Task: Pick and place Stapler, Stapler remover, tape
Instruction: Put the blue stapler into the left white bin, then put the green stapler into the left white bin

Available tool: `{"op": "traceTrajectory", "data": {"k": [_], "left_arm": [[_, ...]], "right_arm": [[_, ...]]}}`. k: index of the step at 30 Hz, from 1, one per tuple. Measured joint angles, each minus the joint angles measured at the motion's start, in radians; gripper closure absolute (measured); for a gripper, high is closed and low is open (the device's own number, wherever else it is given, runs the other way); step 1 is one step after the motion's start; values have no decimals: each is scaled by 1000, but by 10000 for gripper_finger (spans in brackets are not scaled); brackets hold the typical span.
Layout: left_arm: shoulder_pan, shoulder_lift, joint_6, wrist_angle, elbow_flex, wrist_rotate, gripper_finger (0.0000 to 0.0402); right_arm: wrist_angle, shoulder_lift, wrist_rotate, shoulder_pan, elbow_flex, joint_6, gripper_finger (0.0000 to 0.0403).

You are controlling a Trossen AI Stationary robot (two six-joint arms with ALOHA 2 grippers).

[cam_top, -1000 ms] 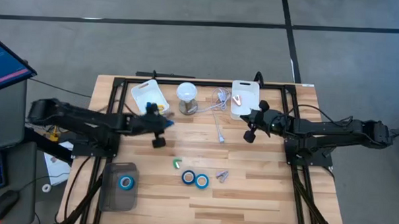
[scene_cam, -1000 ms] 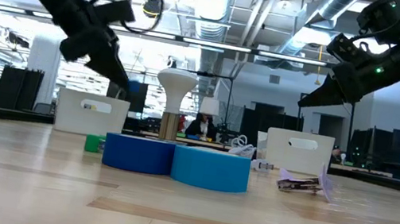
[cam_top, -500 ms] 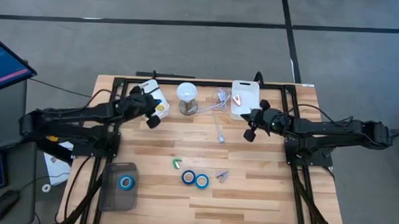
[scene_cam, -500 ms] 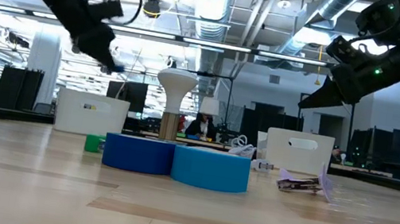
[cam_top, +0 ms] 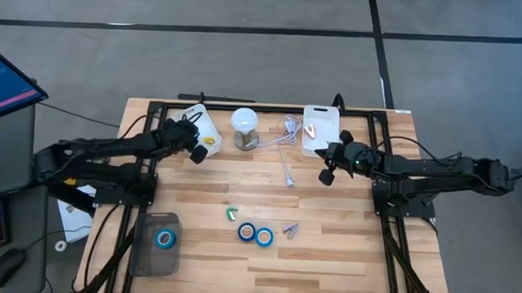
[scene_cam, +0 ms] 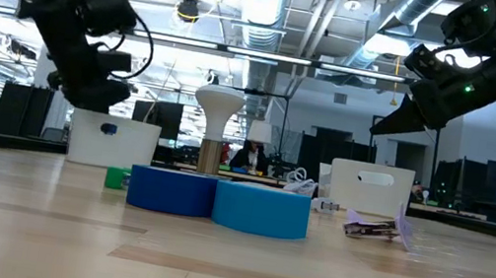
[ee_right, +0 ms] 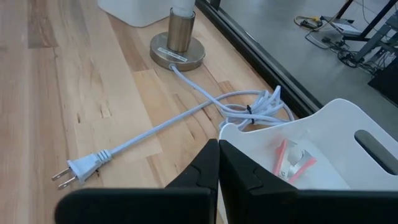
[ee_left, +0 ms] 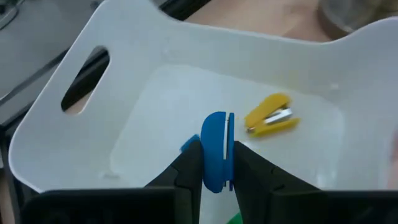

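My left gripper is shut on a small blue stapler and hangs over the left white bin, where a yellow stapler lies on the floor. Two tape rolls lie flat side by side on the table, and a third lies in a grey tray. A red V-shaped stapler remover lies in the right white bin. A similar purple-grey one lies on the table. My right gripper hovers shut beside the right bin. My left gripper pinches the blue stapler between the two fingers. The fingers slant down from the table's left side. The blue stapler is lifted clear, above the bin's floor and close to the yellow stapler.
A small lamp stands between the bins, its white cord and plug trailing across the table. A small green thing lies near the tape rolls. Black frame rails run along the table's far edge and sides.
My left gripper has swung from the open table toward the far edge and sunk a little, rolling as it went. It now hangs over the left white bin with the blue stapler still held.
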Motion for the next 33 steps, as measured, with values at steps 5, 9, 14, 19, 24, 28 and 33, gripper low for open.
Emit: {"op": "traceTrajectory", "data": {"k": [5, 9, 14, 19, 24, 28, 33], "left_arm": [[24, 11, -1, 10, -4, 1, 341], [25, 11, 0, 42, -4, 3, 341], [25, 11, 2, 51, -4, 3, 325], [25, 11, 2, 53, -4, 3, 298], [25, 11, 2, 55, -4, 3, 283], [25, 11, 3, 64, -3, 4, 280], [25, 11, 2, 71, -3, 4, 280]], "right_arm": [[0, 0, 0, 0, 0, 0, 403], [0, 0, 0, 0, 0, 0, 403], [0, 0, 0, 0, 0, 0, 403], [0, 0, 0, 0, 0, 0, 403], [0, 0, 0, 0, 0, 0, 403], [0, 0, 0, 0, 0, 0, 403], [0, 0, 0, 0, 0, 0, 403]]}}
